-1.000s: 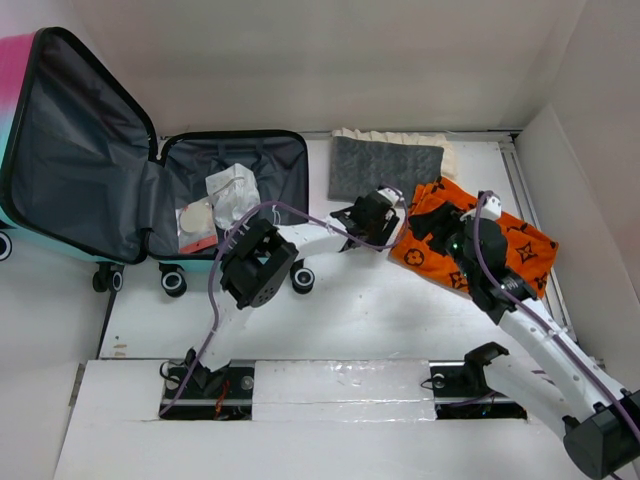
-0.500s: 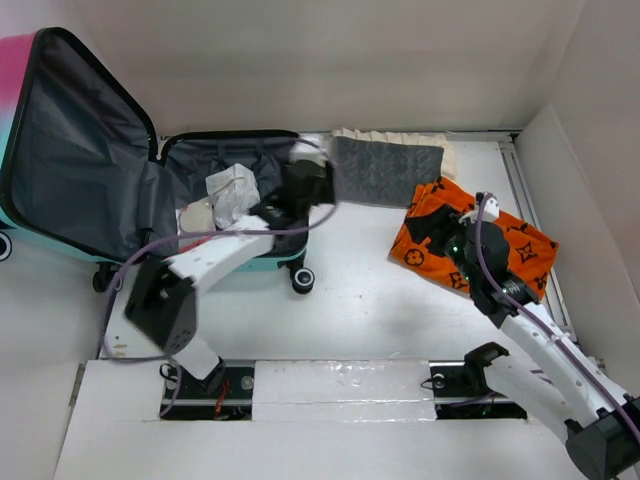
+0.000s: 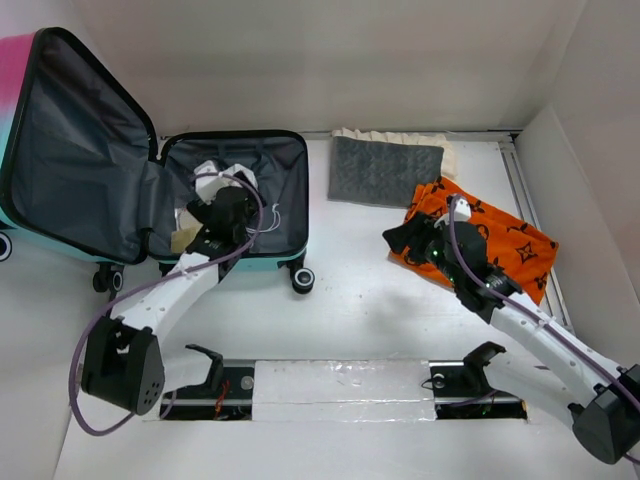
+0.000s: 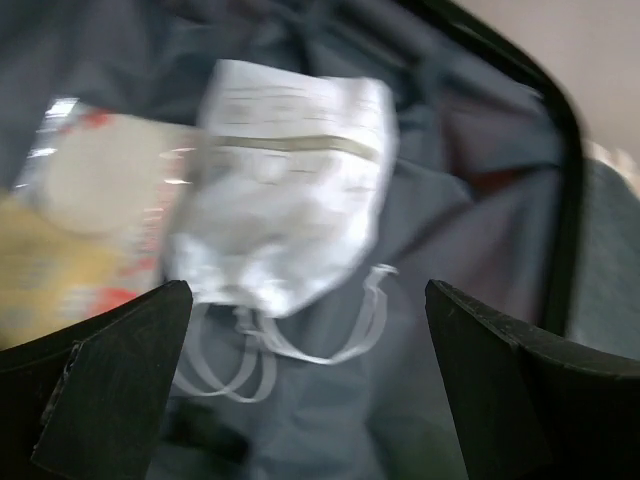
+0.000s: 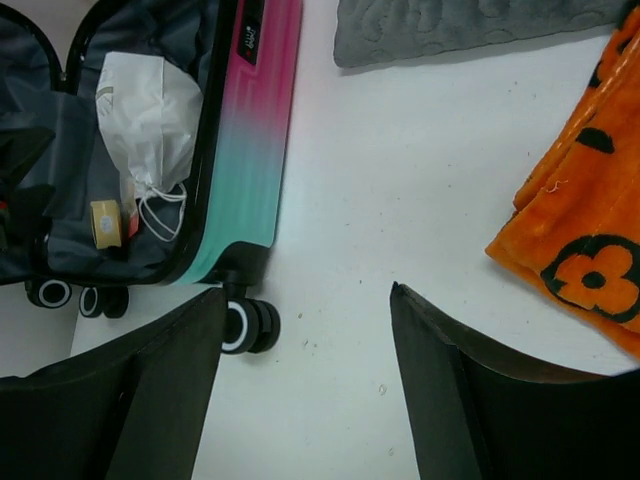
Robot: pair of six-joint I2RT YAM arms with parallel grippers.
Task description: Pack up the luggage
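No legible text: white bag [image 4: 285,190] print blurred; label [image 5: 250,38] on luggage [image 5: 250,150] too small.

Overhead view spans the table [image 3: 370,290]; both wrist views share the luggage [image 5: 250,150].

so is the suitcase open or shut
Open: the suitcase has its lid swung back, and a white bag shows inside.

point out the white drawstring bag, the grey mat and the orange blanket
white drawstring bag [image 4: 285,200]: left wrist view, middle of its body
grey mat [image 3: 385,172]: top view, centre of its surface
orange blanket [image 3: 522,250]: top view, on its right half
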